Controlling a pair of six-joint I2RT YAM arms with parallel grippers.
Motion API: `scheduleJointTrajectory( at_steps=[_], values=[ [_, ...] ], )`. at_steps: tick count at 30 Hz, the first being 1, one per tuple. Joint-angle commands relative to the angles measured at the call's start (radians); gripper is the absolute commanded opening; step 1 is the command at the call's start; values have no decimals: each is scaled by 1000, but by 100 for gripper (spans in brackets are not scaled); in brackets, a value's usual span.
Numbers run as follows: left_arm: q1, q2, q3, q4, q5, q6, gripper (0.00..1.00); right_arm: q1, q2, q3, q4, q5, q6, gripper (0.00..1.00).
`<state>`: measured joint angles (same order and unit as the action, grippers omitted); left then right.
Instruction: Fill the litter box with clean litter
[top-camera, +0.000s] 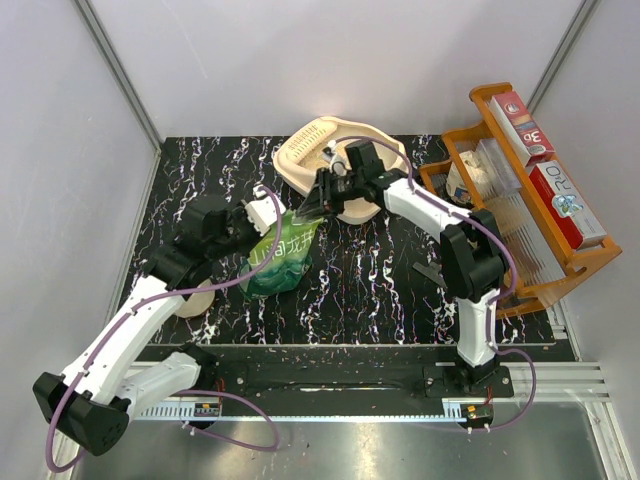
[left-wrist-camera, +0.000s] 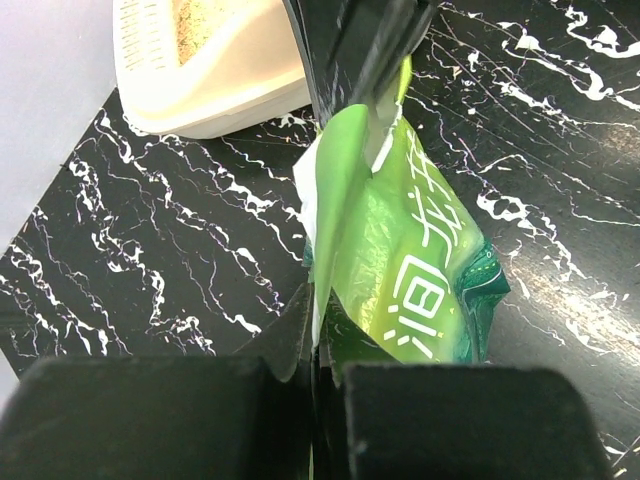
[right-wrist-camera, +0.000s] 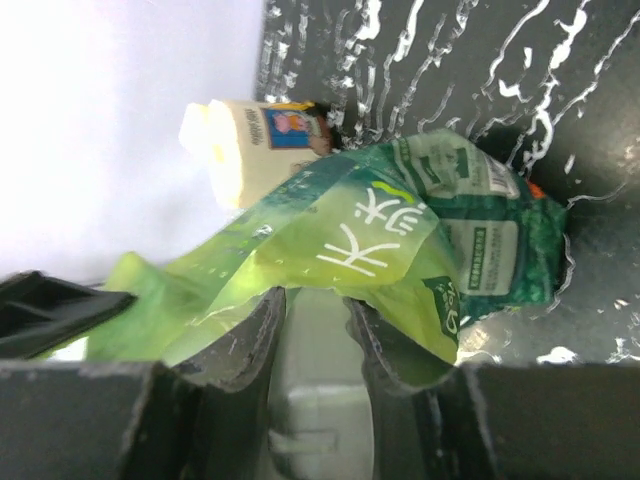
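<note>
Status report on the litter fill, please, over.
Left hand shut on the green bag, right hand shut on a clear scoop in its mouth. Litter box has some clean litter; bag beside it, not yet over it. Nothing between them.

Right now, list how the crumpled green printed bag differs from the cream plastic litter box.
The crumpled green printed plastic bag is soft glossy film; the cream rounded plastic litter box is rigid with a thick rim. The bag is pinched in the left arm's jaws; the litter box sits ungripped. The box's tan litter shows; the bag's contents do not. Both are plastic.
</note>
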<state>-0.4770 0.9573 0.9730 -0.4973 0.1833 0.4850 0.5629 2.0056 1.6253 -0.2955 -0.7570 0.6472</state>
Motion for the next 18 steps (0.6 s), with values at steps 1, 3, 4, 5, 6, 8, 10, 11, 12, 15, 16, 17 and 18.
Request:
scheduleJointTrajectory(
  at_steps=[1, 3, 4, 5, 6, 8, 10, 11, 12, 15, 16, 17, 18],
  values=[
    [1, 14, 33, 6, -13, 13, 0, -104, 53, -5, 238, -250, 275, 0],
    [0, 24, 49, 0, -18, 12, 0, -130, 67, -25, 395, -278, 423, 0],
    [0, 31, 55, -4, -18, 15, 0, -147, 68, -31, 418, -289, 437, 0],
    [1, 32, 61, -13, -21, 23, 0, -153, 67, -30, 417, -294, 440, 0],
    [0, 40, 72, -20, -27, 30, 0, -158, 65, -30, 418, -300, 445, 0],
    [0, 44, 79, -33, -38, 59, 0, -178, 65, -34, 441, -329, 472, 0],
    [2, 47, 93, -41, -50, 76, 0, -193, 62, -47, 463, -344, 503, 0],
    [0, 49, 98, -47, -51, 95, 0, -207, 56, -50, 470, -352, 508, 0],
    [1, 44, 102, -52, -53, 102, 0, -213, 52, -51, 475, -360, 509, 0],
    [1, 35, 107, -69, -51, 119, 0, -230, 27, -51, 505, -395, 529, 0],
    [0, 35, 110, -73, -53, 121, 0, -230, 24, -47, 560, -444, 561, 0],
    [0, 34, 112, -81, -54, 121, 0, -230, 12, -41, 559, -458, 566, 0],
    [1, 31, 113, -84, -57, 122, 0, -233, 2, -35, 549, -465, 559, 0]
  ],
)
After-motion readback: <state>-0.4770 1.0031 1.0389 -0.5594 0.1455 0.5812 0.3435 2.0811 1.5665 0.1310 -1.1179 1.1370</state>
